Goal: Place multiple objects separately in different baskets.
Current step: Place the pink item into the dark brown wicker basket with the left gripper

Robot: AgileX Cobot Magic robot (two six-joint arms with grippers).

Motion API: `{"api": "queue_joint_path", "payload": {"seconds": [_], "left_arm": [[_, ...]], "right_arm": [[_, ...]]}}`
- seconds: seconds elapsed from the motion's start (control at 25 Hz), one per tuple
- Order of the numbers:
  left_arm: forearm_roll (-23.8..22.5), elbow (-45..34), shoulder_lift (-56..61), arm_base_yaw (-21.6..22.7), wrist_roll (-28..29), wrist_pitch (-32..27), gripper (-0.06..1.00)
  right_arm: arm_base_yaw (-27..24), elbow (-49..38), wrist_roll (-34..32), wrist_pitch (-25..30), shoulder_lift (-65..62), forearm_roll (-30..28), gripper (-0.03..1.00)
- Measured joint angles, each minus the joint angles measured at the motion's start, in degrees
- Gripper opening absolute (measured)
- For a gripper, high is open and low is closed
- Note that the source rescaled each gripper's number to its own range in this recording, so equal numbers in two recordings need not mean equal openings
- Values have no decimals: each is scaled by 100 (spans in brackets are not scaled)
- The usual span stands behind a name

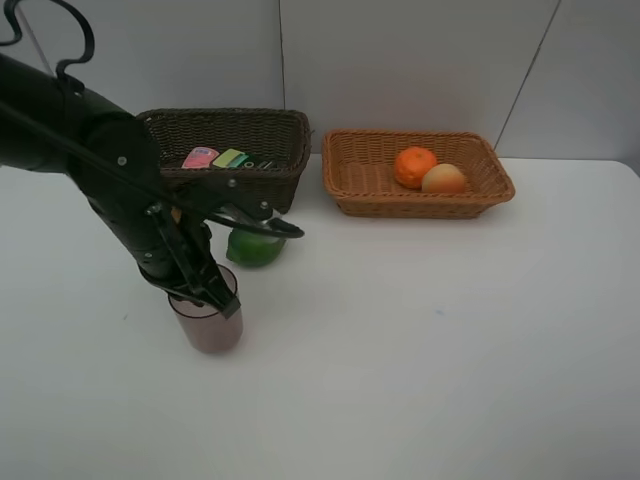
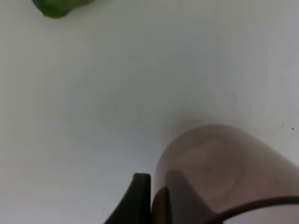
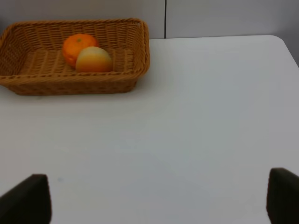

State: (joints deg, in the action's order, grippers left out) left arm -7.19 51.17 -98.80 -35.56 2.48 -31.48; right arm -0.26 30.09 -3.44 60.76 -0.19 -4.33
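**Rim grip before transfer**

Upright on white tabletop (image 1: 420, 360): translucent mauve plastic cup (image 1: 212, 328), long axis vertical, rim pinched in closed left hand (image 1: 215, 295). Just behind, beyond green lime (image 1: 255, 247): deep dark-brown wicker basket (image 1: 250, 185). Open, away from the cup: right hand (image 3: 159, 200).

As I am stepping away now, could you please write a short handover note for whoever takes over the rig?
Grippers: left gripper shut on the mauve cup at its rim; right gripper open, empty.
Cup upright near the lime on the table.
Done: mandarin and round fruit in tan basket; pink tube in dark basket.
Left: cup, lime.
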Motion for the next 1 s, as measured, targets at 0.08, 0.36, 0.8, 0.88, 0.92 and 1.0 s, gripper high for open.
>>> {"api": "queue_joint_path", "payload": {"seconds": [0.08, 0.36, 0.8, 0.88, 0.92, 1.0], "left_arm": [[0, 297, 96, 0, 148, -385, 0], [19, 1676, 153, 120, 615, -1469, 0], [-512, 3273, -200, 782, 850, -750, 0], [-616, 3273, -320, 890, 856, -176, 0], [-658, 3275, -381, 952, 856, 66, 0], [-703, 3292, -558, 1054, 856, 618, 0]], "right_arm": [[0, 0, 0, 0, 0, 0, 100], [0, 0, 0, 0, 0, 0, 100], [0, 0, 0, 0, 0, 0, 100], [0, 0, 0, 0, 0, 0, 100], [0, 0, 0, 0, 0, 0, 100], [0, 0, 0, 0, 0, 0, 100]]}}
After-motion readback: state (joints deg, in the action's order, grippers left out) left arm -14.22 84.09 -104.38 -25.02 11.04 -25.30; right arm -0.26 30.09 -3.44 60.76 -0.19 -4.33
